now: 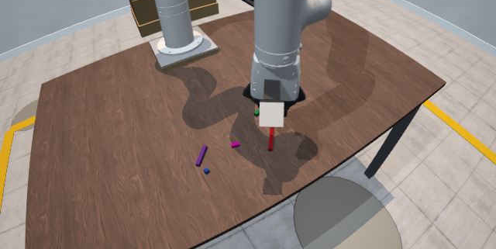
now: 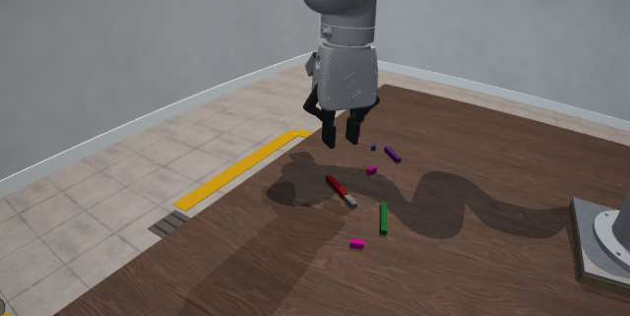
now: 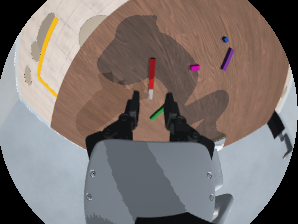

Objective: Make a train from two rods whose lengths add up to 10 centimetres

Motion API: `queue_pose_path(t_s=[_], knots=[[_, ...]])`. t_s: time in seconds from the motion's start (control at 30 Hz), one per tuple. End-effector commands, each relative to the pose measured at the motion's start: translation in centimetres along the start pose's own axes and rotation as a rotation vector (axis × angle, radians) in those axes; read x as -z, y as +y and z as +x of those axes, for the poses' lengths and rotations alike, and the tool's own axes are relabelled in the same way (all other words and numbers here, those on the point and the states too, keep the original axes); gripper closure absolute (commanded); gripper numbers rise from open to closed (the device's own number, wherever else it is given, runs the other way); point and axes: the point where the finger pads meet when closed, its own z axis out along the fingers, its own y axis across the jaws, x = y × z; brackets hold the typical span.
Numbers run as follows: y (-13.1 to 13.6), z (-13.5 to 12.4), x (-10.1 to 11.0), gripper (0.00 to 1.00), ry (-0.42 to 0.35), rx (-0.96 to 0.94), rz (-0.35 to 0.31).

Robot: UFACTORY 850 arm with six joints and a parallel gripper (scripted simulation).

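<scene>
The red rod (image 2: 337, 185) lay flat on the wooden table (image 2: 492, 158), its long axis running roughly from the table's near edge back toward the arm's base plate (image 1: 209, 49). In the exterior view it slanted down and to the right. A short grey rod (image 2: 350, 201) lay at its end on the base side, in line with it and seemingly touching; I could not make out any gap between them. In the top view the grey one was hidden under the wrist, and only part of the red rod (image 1: 271, 139) showed.

The green rod (image 2: 383, 218) lay flat just beside the grey end, apart from it, pointing nearly straight toward the exterior camera. One magenta rod (image 2: 357, 243) rested near the green rod's closer end. A second magenta rod (image 2: 371, 170) sat on the far side of the red one. Beyond that lay the purple rod (image 2: 392, 154) and the small blue rod (image 2: 373, 148), close to each other.

The gripper (image 2: 341, 138) hung in the air above the red and grey pair, well off the wood. Its fingers stood partly spread, with nothing between them and touching nothing.
</scene>
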Motion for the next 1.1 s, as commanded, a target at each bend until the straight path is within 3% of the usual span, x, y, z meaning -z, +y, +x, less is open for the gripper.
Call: queue_pose_path(t_s=[0.0,0.7,1.07], knots=[[-0.1,0.1,0.2,0.00,0.002,0.000,0.002],[-0.1,0.1,0.3,0.00,0.002,0.000,0.002],[-0.1,0.1,3.4,0.00,0.002,0.000,0.002]])
